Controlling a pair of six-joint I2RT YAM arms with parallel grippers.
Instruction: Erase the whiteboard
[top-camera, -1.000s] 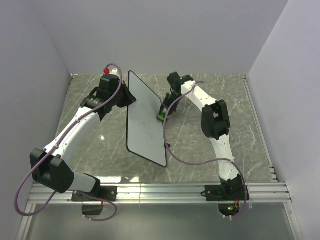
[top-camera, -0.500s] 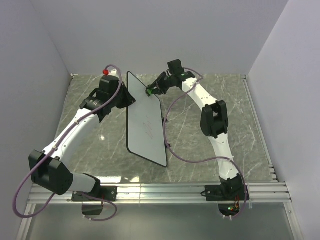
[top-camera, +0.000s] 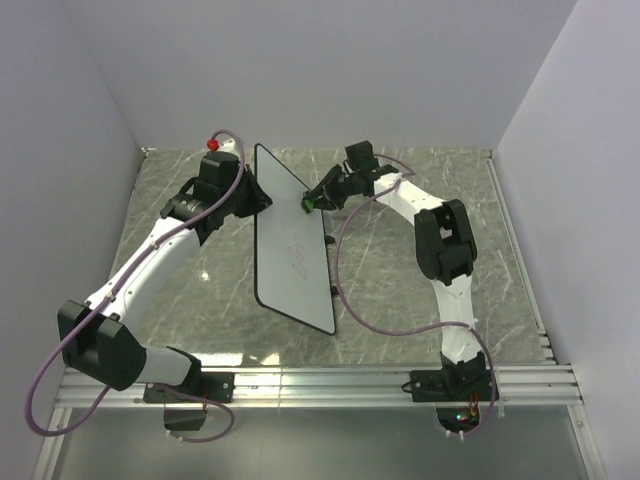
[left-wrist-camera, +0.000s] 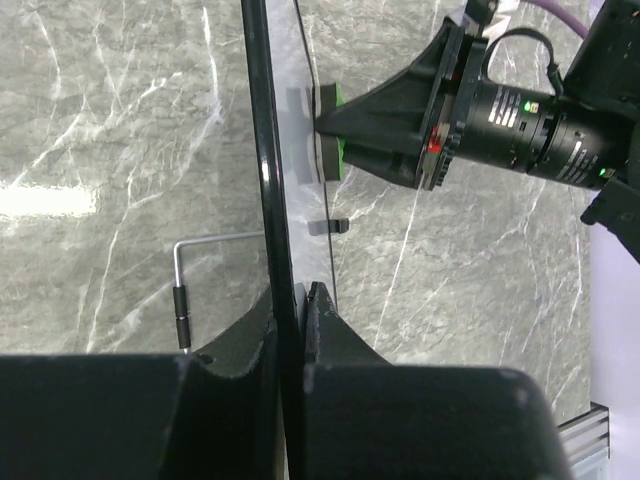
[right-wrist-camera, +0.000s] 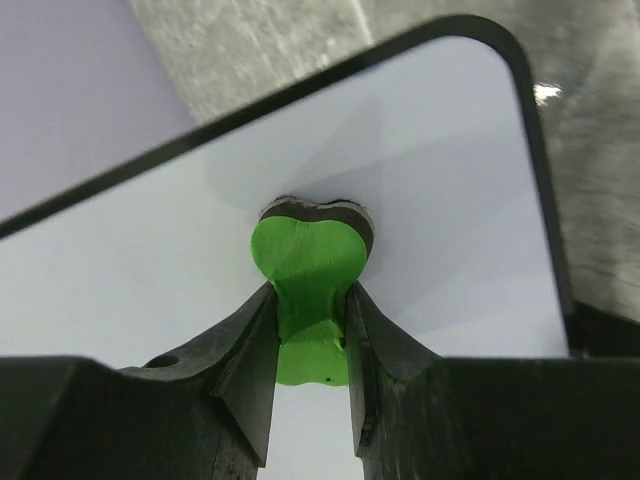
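The whiteboard is a white board with a thin black frame, held tilted on edge above the table. My left gripper is shut on its left edge; in the left wrist view the fingers pinch the black frame. My right gripper is shut on a green eraser and presses it against the board's upper face. In the right wrist view the eraser is squeezed between my fingers, its dark pad against the white board. Faint marks show mid-board.
The grey marble table lies under both arms. A metal wire stand sticks out behind the board. Purple cables hang from both arms. White walls close the back and sides.
My right gripper carried the eraser from beside the board's right edge up onto its top part, then slid it slightly down and right. The left arm holds the board still.
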